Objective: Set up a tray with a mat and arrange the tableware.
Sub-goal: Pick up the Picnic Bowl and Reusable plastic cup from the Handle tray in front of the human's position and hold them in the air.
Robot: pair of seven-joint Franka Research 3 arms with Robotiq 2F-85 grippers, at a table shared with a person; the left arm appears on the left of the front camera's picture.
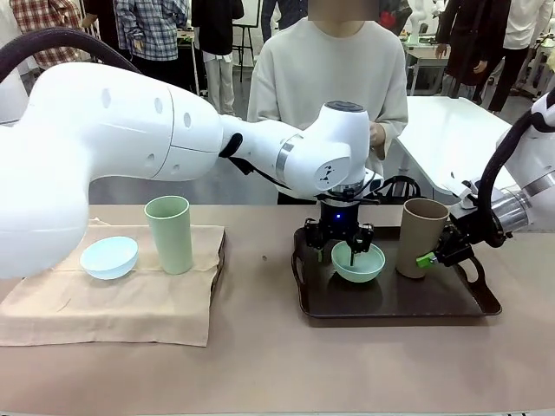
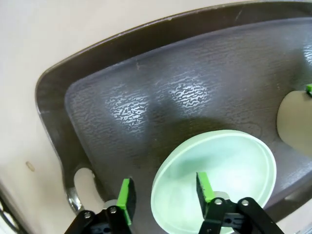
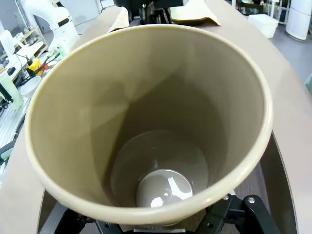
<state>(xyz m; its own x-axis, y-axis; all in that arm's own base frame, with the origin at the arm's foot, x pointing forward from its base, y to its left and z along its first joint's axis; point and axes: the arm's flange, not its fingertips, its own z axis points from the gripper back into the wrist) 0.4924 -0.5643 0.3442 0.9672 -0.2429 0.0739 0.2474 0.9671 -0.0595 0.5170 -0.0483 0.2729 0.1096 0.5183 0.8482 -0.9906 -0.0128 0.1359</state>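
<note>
A dark brown tray (image 1: 390, 314) lies right of centre and holds the mint green bowl (image 1: 364, 264) and the tan cup (image 1: 422, 236). My left gripper (image 1: 351, 247) hangs over the bowl. In the left wrist view the left gripper (image 2: 165, 191) is open, one finger inside the mint bowl (image 2: 229, 165) and the other outside its rim. My right gripper (image 1: 431, 251) is at the tan cup's lower side, shut on it. The cup's mouth (image 3: 146, 112) hides its fingertips. On the beige mat (image 1: 104, 303) at the left stand the pale blue bowl (image 1: 108, 256) and the light green cup (image 1: 169, 234).
A person (image 1: 329, 78) in a pale sweater stands at the far side of the table, behind the tray. Bare tabletop (image 1: 260, 364) runs along the near edge and between mat and tray. The tray's handle hole (image 2: 83, 183) is near my left fingers.
</note>
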